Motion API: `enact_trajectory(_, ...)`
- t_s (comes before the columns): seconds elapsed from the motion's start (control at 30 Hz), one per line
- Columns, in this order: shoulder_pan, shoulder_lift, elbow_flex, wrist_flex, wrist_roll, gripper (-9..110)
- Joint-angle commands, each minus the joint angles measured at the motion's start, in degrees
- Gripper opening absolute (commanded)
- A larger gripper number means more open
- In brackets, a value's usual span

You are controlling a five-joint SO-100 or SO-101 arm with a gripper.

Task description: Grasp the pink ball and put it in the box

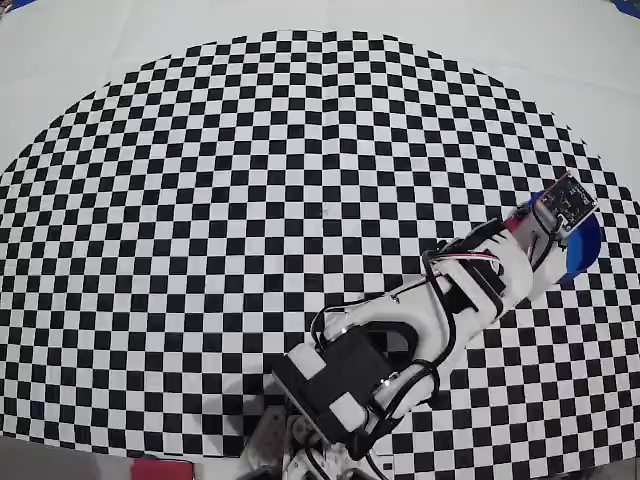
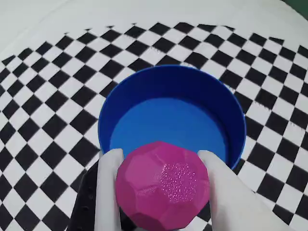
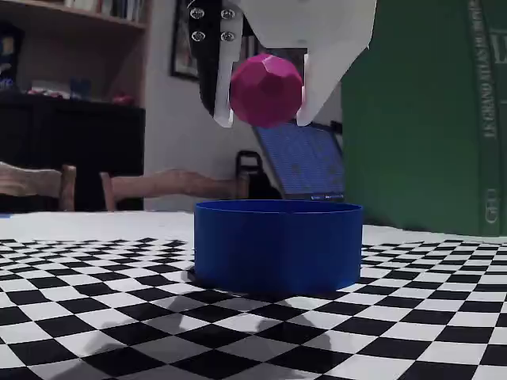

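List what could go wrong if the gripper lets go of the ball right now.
1. In the wrist view the pink ball sits over the near rim of the blue box, not its middle, so it might clip the rim and roll onto the checkered mat.
2. In the fixed view the gripper holds it well above the box, so it may bounce out.

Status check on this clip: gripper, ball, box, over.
Gripper shut on pink ball, held in the air. Ball above the round blue box, not touching. Box empty in wrist view. Nothing between ball and box.
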Motion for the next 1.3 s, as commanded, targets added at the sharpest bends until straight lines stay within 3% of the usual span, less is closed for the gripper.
enact_trajectory(0.0, 0.0, -0.79, -3.87, -0.62, -0.53, 0)
enact_trajectory(1.27, -0.18, -21.53, -24.7, 1.23, -1.67, 0)
